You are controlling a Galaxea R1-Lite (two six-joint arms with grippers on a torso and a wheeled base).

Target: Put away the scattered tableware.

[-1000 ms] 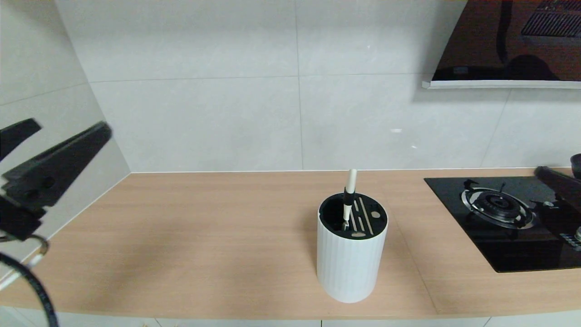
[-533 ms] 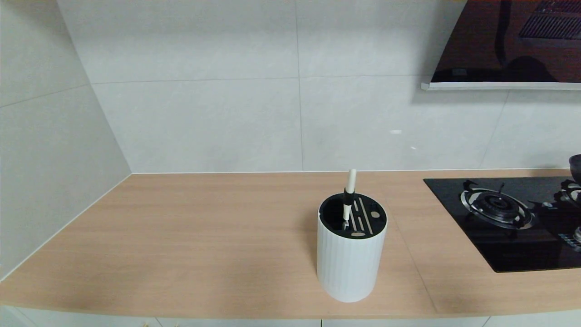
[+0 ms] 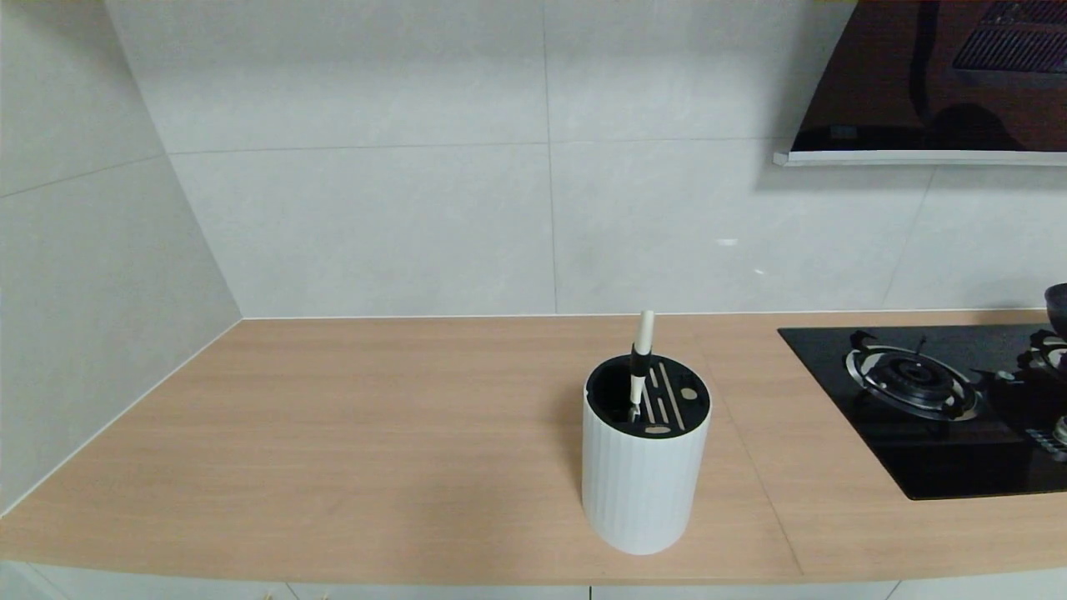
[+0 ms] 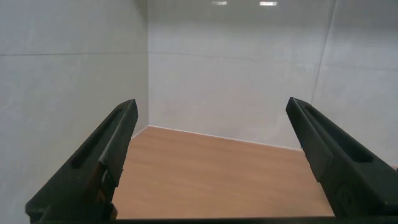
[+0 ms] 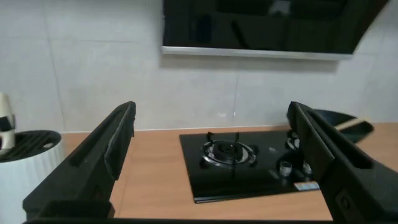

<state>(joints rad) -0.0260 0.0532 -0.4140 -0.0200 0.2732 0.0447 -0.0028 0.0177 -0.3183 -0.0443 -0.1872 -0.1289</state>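
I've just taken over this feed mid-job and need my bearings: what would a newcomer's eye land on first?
The white ribbed holder stands on the wooden counter, right of its middle, with one pale-handled utensil upright in its black slotted top. To its right lies a black gas hob, under a dark range hood. The left gripper and right gripper are open and empty.

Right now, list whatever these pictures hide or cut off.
- Utensil: lower end sunk in the white holder, head view; kind unclear.
- Dark vessel: cropped by head view's right edge; partly behind the right pincer, right wrist view.
- Stove: second burner cropped by the same edge.
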